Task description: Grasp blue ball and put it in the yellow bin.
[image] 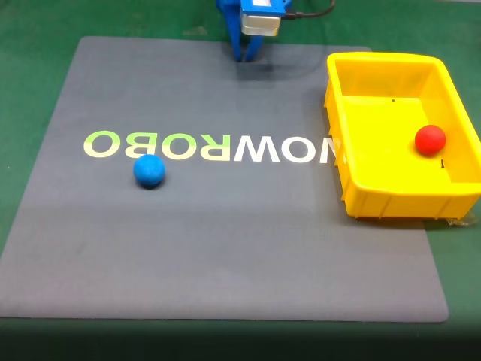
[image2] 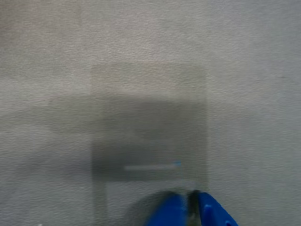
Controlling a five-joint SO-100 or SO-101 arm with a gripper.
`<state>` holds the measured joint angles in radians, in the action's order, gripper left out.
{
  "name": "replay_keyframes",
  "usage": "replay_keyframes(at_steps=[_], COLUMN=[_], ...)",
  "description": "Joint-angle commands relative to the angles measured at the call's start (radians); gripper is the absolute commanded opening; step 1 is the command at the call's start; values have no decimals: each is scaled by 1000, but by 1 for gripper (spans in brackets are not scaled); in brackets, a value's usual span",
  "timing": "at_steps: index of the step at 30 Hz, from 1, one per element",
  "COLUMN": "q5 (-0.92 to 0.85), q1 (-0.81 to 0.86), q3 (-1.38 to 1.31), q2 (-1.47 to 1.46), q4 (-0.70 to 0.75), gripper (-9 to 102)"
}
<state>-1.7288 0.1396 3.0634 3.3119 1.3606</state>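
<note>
The blue gripper [image: 246, 56], jaws together and empty, sits far from the blue ball [image: 149, 171] lying loose on the grey mat [image: 225, 241], which may roll if nudged, short of the yellow bin [image: 391, 201].

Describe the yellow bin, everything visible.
The yellow bin is a bright, glossy rectangular plastic tub with raised walls and a thick rim. It sits upright, open-topped, on the right edge of the grey mat in the fixed view, partly overhanging it. A red ball rests inside, near its right wall.
</note>
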Motion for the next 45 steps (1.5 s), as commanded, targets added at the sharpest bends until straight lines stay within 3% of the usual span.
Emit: replay_keyframes(at_steps=[1,10,16,19,32,45], q5=[-54,-69,-57,-49,26,48], q1=[71,212,311,331,314,284], q3=[-78,-680,-928,-1035,-1571,-1913], q2=[-35,-746,-1197,-1370,-1950,-2252], q4=[-41,-287,-526,-578,-595,-588], gripper=[25,34,34,34,34,34])
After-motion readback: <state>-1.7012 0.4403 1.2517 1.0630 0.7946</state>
